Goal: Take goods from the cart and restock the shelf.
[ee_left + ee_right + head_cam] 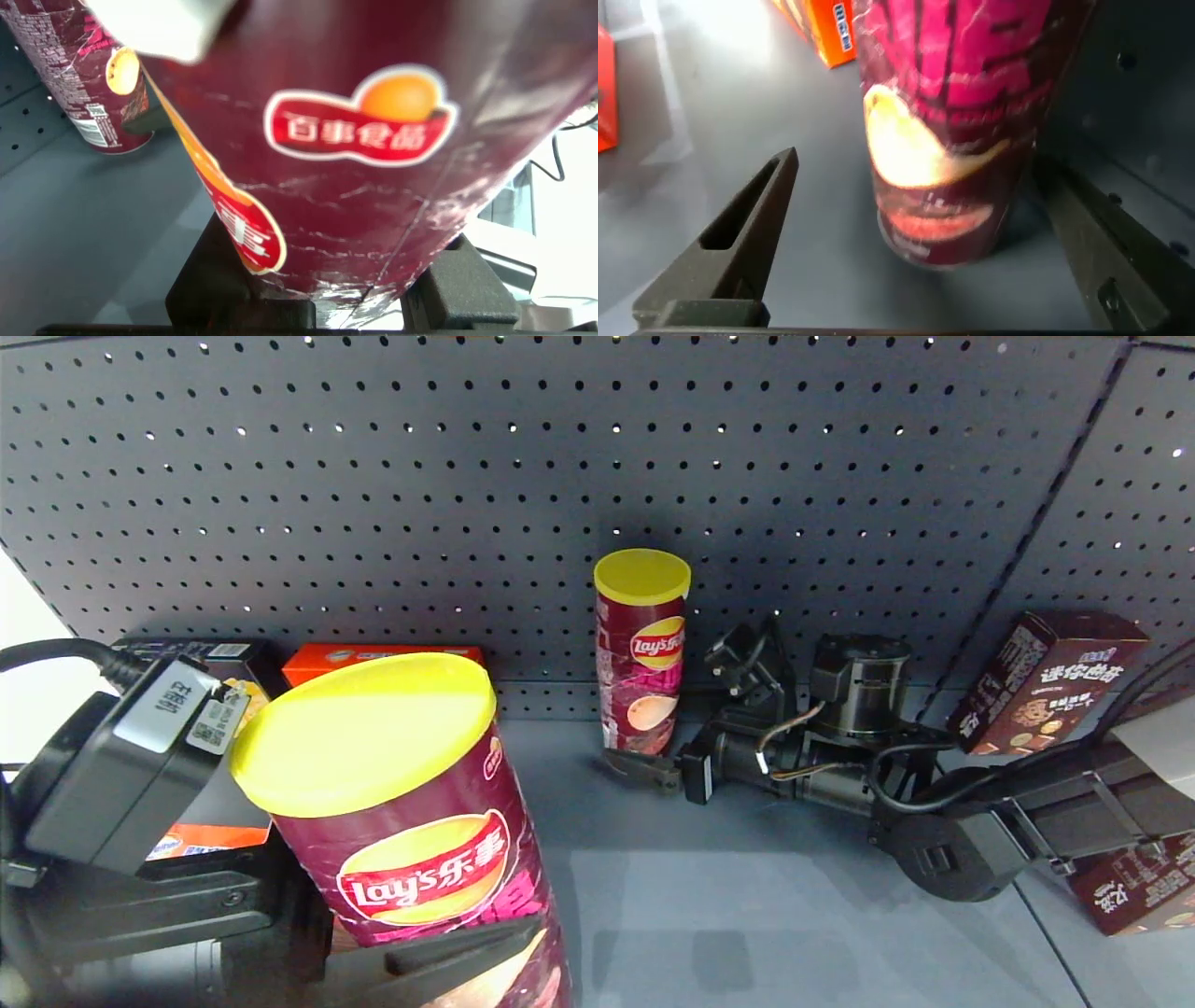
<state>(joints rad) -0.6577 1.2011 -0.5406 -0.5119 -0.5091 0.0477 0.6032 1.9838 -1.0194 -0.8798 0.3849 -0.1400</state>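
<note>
My left gripper (341, 289) clamps a glossy maroon chip can (401, 803), yellow plastic lid (364, 733); right gripper (920, 173) spread around second can (641, 653).

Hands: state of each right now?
Left hand: closed, holding the raised chip can.
Right hand: open around the standing chip can, not touching it.

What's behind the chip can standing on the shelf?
The perforated back panel, close behind the can. The can covers the patch straight behind it, so contact cannot be told.

A shop aisle (grocery sort): a pegboard-backed shelf (747, 915) holding chip cans (641, 653) and boxed snacks (1046, 681).
</note>
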